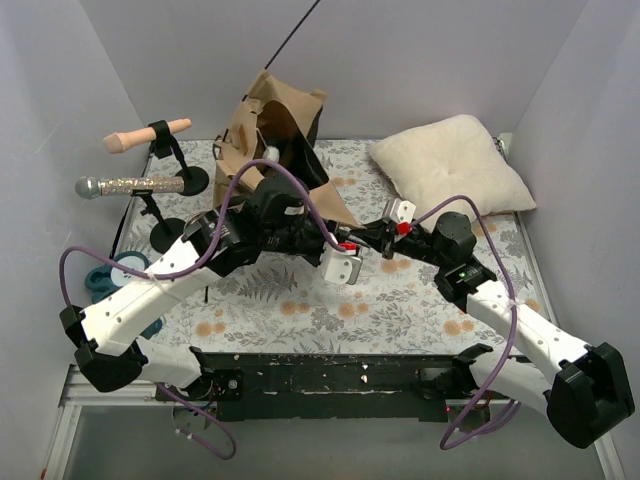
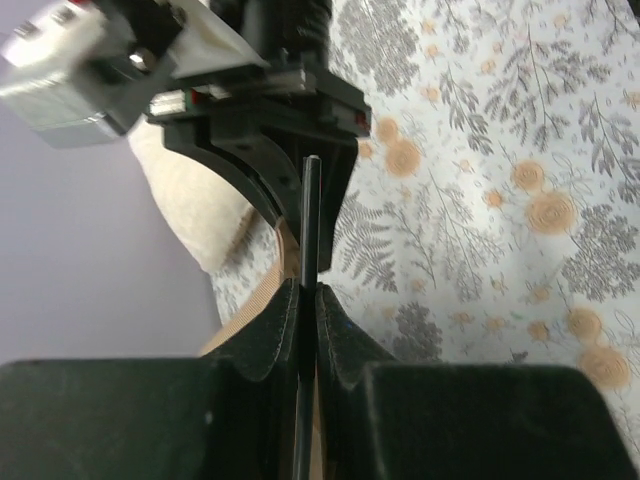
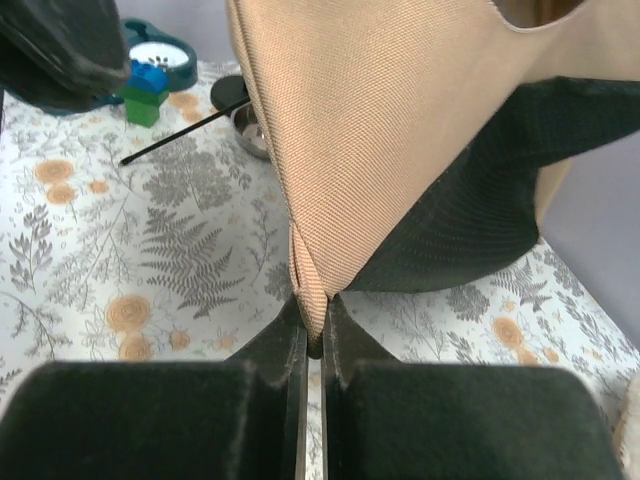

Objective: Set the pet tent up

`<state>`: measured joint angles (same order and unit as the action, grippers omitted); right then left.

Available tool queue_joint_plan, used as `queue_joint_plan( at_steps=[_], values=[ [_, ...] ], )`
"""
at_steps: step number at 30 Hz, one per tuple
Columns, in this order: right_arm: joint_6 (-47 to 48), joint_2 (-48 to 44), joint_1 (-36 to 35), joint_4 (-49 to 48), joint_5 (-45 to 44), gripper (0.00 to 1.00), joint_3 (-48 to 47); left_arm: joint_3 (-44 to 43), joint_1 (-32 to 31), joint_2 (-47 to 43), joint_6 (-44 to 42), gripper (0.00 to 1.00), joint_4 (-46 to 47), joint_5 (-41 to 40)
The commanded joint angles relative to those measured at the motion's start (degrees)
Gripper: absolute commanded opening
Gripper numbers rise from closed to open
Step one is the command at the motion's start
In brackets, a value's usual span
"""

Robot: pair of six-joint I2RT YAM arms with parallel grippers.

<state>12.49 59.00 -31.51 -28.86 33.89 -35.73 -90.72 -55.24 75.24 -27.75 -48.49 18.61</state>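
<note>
The pet tent (image 1: 275, 125) of tan fabric with black trim stands half raised at the back middle, and a thin black pole (image 1: 300, 25) sticks up out of its top. My right gripper (image 3: 312, 335) is shut on a lower corner of the tent (image 3: 370, 130), pinching the folded tan edge. My left gripper (image 2: 307, 292) is shut on a thin black pole (image 2: 309, 215) whose tip reaches the front of the right gripper (image 2: 260, 130). In the top view both grippers, left (image 1: 352, 248) and right (image 1: 374, 238), meet just right of the tent.
A cream pillow (image 1: 450, 165) lies at the back right. A microphone (image 1: 125, 186) and a beige object (image 1: 145, 135) sit on black stands at the back left. Teal rolls (image 1: 110, 275) lie at the left edge. A loose black pole (image 3: 185, 130) and a blue-green block (image 3: 146, 92) lie on the floral cloth.
</note>
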Motion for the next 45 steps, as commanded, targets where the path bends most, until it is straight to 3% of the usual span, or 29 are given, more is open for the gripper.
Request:
queue_joint_plan(
  at_steps=[1, 9, 20, 31, 45],
  values=[
    [4.11, -2.84, 1.89, 9.87, 1.44, 0.01, -2.33, 0.63, 2.77, 0.60, -1.17, 0.00, -9.52, -14.56],
    [9.56, -4.95, 1.89, 14.71, -4.00, 0.01, -2.42, 0.89, 2.77, 2.10, 3.92, 0.00, -7.06, -16.93],
    [11.85, -8.81, 1.80, 13.92, -3.22, 0.01, 0.30, 0.28, 2.77, 7.46, 12.54, 0.00, -2.05, -22.13],
    [15.37, -11.71, 1.45, 13.57, -4.88, 0.01, 2.85, -2.88, 2.77, 8.95, 19.66, 0.00, -4.33, -21.69],
    [15.81, -12.86, 1.27, 13.83, -5.41, 0.01, 3.65, -3.77, 3.21, 9.75, 21.68, 0.00, -6.44, -24.94]
  ],
)
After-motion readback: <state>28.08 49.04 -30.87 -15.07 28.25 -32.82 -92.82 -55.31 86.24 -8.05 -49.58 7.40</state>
